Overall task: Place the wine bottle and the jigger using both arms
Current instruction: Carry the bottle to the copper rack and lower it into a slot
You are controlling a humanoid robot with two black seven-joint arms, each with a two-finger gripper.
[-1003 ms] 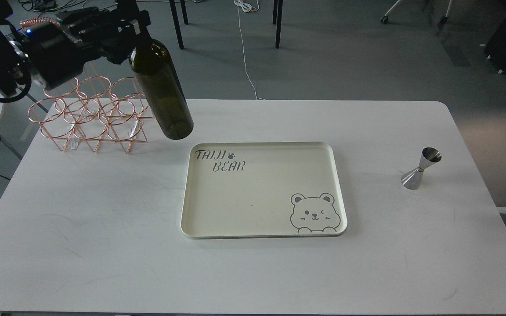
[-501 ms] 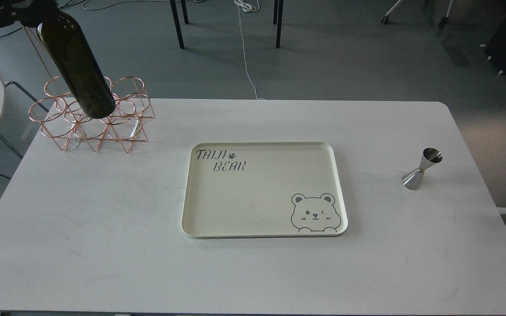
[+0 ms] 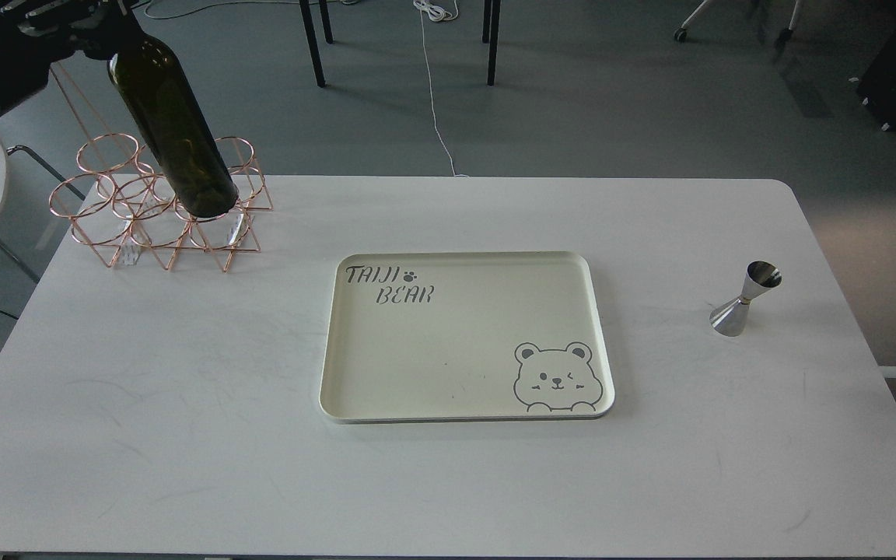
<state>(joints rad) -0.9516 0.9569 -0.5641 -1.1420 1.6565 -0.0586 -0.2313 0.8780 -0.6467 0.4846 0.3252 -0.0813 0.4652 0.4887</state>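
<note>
Wine bottle [image 3: 172, 124]: dark olive-green glass, unlabelled, held tilted in the air at the far left, base lowermost and seen in front of the wire rack; the neck runs up to the top edge of the view.

Left gripper [image 3: 94, 19]: black, at the far left top corner, clenched around the bottle's neck. The separate fingers are hard to make out against the dark glass.

Right gripper: not seen in this view.

Wire rack [image 3: 160, 206]: copper-coloured, made of rings and triangles, stood on the far left of the table. No ring is seen to hold anything; the bottle's base overlaps the upper rings, and contact cannot be judged.

Tray [image 3: 607, 365]: cream, rectangular, shallow-rimmed, laid at the table's centre, printed with "TAIJI BEAR" and a bear figure. Nothing is contained in it.

Jigger [image 3: 745, 299]: shiny steel, hourglass-shaped, stood upright on the table [image 3: 183, 435] at the right, well apart from the tray.
</note>
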